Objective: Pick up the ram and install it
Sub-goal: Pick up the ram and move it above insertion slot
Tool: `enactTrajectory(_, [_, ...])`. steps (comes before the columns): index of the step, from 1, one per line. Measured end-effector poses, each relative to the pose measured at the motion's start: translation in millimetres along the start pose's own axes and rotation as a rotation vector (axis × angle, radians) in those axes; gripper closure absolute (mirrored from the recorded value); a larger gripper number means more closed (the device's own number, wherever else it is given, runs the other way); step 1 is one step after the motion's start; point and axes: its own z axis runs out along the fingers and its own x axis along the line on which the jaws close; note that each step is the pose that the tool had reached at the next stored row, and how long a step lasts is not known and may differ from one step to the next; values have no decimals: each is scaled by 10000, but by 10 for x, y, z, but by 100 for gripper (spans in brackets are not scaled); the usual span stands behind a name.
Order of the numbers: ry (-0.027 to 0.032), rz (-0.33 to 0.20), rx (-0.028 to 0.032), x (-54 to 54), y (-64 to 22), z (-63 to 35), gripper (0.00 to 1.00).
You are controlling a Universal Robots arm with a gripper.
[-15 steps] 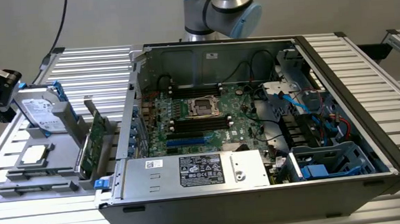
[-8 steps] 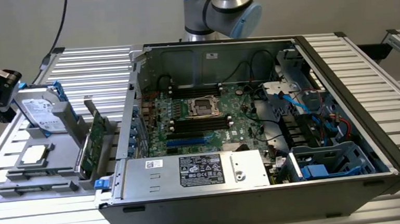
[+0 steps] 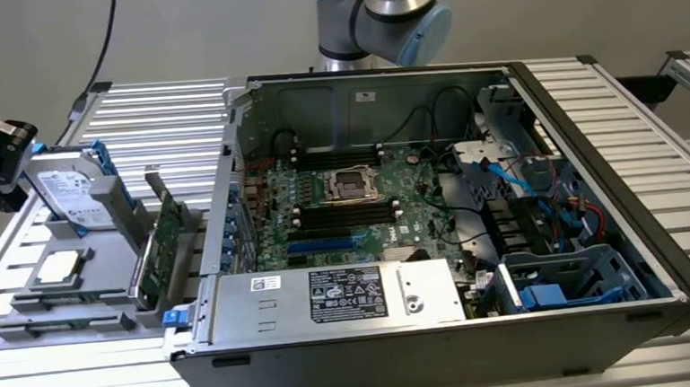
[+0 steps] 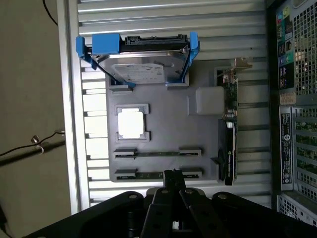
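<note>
The ram (image 4: 148, 175) is a thin green stick standing on edge in a holder of the grey tray (image 4: 163, 124). A second thin stick (image 4: 157, 153) sits in the parallel holder beside it. My gripper (image 4: 173, 174) hangs above the tray with its dark fingers shut together and nothing between them, the tips lined up over the end of the nearer stick. In the exterior view the tray (image 3: 97, 263) stands left of the open computer case (image 3: 451, 358). The motherboard's black memory slots (image 3: 344, 214) lie beside the processor socket (image 3: 353, 183).
On the tray stand a silver hard drive (image 4: 141, 72) in a blue bracket, a square processor chip (image 4: 131, 124) and an upright green expansion card (image 4: 229, 129). The case's power supply (image 3: 340, 297) and drive cage (image 3: 566, 279) flank the motherboard. The arm's column (image 3: 383, 16) rises behind the case.
</note>
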Motion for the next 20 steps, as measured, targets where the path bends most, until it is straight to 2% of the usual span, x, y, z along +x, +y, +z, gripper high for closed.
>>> enactTrajectory(4, [10, -195, -6, 4, -1, 11, 89])
enactTrajectory(20, [133, -3101, 55, 4, -4, 64, 89])
